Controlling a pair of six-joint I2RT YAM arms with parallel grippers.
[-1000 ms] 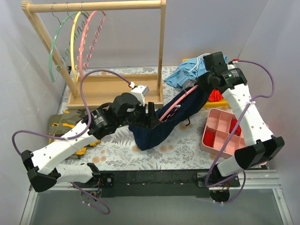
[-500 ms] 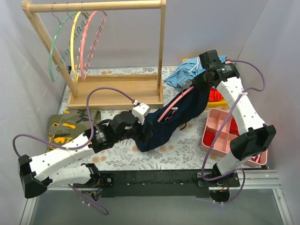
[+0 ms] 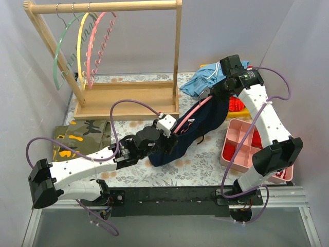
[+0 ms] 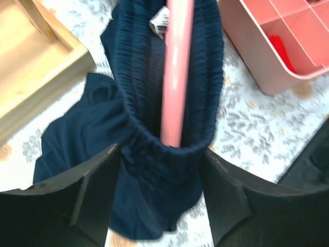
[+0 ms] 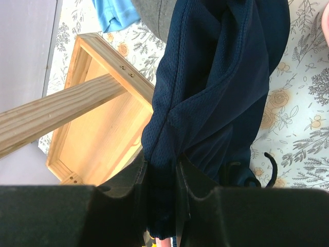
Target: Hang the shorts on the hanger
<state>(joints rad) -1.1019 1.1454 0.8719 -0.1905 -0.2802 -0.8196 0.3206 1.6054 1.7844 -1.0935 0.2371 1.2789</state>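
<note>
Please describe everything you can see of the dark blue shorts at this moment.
The shorts are dark navy, soft mesh-like fabric with a gathered elastic waistband. They stretch slantwise between the arms: the right gripper pinches the upper end, and the waistband sits between the open fingers of the left gripper. A pink hanger bar runs through the waistband opening. The lower part rests on the floral tablecloth.
</note>
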